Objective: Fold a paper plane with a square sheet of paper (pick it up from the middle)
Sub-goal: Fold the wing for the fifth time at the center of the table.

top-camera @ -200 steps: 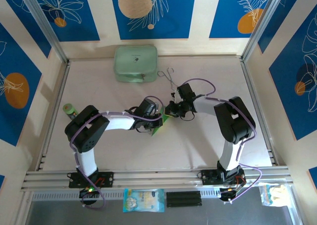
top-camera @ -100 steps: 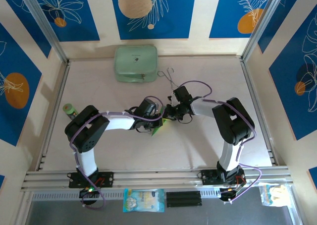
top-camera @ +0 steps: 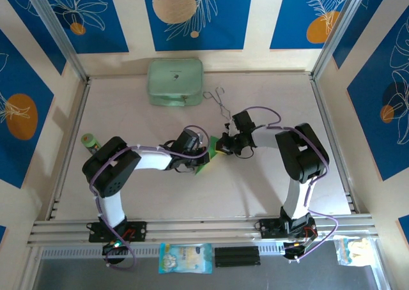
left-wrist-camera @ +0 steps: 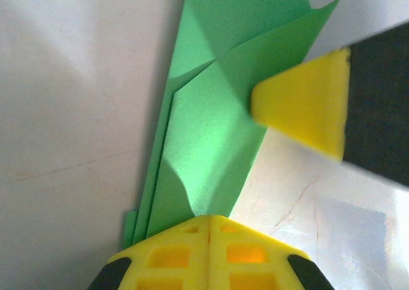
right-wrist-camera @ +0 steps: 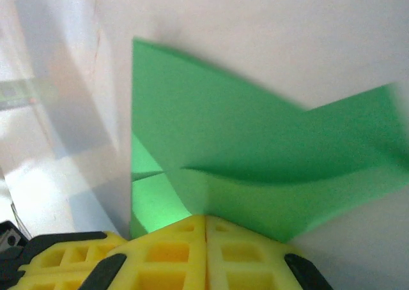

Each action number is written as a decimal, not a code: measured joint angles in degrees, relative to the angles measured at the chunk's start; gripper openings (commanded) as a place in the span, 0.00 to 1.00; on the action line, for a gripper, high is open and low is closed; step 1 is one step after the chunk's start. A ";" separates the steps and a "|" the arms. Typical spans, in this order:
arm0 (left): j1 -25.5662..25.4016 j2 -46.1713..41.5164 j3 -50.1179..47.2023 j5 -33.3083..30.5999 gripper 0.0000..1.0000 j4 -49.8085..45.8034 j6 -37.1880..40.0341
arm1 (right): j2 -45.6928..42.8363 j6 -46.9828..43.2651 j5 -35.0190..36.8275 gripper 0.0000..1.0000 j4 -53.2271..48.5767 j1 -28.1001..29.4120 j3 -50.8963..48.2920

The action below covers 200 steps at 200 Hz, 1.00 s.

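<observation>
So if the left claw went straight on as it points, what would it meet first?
Probably the right claw, close ahead and slightly right; the left claw grips the folded green paper, and the right one only presses on it. Depth unclear.

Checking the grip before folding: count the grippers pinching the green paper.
1. The left gripper is shut on the folded green paper from the left, the right gripper only presses on top of it.
</observation>
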 measured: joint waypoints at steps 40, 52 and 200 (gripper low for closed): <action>0.00 -0.37 -1.42 0.02 0.00 2.23 -0.81 | 1.31 1.75 0.04 0.08 -0.17 -4.79 1.70; 0.00 -0.37 -1.42 0.04 0.00 2.23 -0.81 | 1.44 2.21 0.17 0.08 -0.22 -5.57 2.01; 0.20 -0.37 1.40 3.08 0.00 -4.17 0.90 | -2.56 3.28 2.60 0.08 -0.70 0.98 -0.24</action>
